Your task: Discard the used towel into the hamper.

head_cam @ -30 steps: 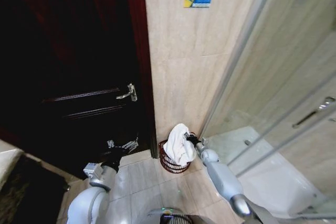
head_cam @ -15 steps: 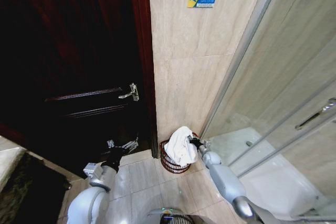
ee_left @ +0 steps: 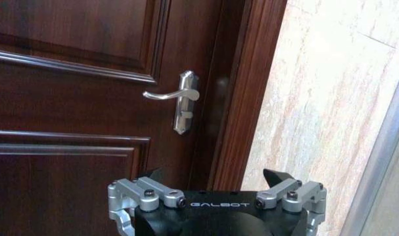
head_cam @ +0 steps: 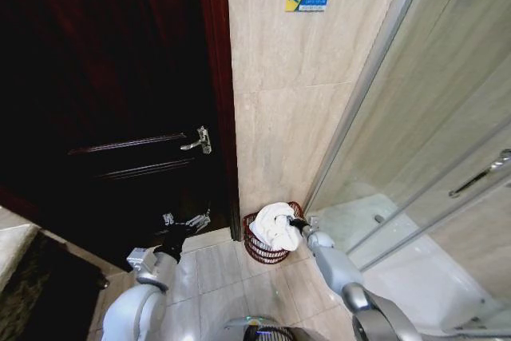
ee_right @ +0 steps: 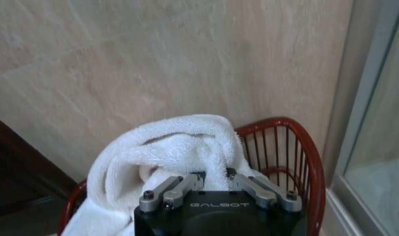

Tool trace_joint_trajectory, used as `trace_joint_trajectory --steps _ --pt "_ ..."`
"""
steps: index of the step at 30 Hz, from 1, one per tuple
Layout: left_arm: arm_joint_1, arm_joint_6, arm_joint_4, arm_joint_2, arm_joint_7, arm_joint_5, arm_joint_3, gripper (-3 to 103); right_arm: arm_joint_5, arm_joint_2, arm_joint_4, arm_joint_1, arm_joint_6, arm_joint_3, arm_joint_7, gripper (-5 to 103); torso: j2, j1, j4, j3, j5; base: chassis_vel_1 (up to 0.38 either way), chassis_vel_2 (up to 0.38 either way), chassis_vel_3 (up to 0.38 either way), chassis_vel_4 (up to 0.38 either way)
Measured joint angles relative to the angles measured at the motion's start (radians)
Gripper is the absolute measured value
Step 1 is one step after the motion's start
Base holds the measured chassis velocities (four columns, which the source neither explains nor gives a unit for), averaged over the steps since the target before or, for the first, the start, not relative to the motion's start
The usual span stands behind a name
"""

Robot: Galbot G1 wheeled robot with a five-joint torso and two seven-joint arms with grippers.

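White terry towel (head_cam: 274, 225) is bunched in the red-brown wire hamper (head_cam: 257, 250), lower centre of the head view, partly above the rim. The right gripper (head_cam: 296, 222) is closed on the towel. Release is judged pending: the fingers must be opened. The left gripper (ee_left: 216, 183), spread and empty, faces the door (ee_left: 88, 98).

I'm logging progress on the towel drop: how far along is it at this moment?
Done: the white towel is bunched over the hamper, mostly inside its rim. In hand: the right gripper is closed on the towel's fold above the basket. Left: release and pull the arm clear. The left gripper idles open by the dark door.
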Motion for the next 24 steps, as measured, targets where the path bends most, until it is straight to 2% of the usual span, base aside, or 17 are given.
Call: trace_joint_trajectory --steps 19,24 --pt "0.000 0.000 0.000 0.000 0.000 0.000 0.000 100 -0.013 -0.006 0.052 -0.045 0.019 0.007 -0.020 14 0.000 0.000 -0.0001 0.000 0.0000 0.000 0.000 0.000 0.000" --pt "0.000 0.000 0.000 0.000 0.000 0.000 0.000 100 -0.010 -0.003 0.079 -0.070 0.015 0.004 -0.020 14 0.000 0.000 -0.0001 0.000 0.0001 -0.102 0.080 0.080 -0.099"
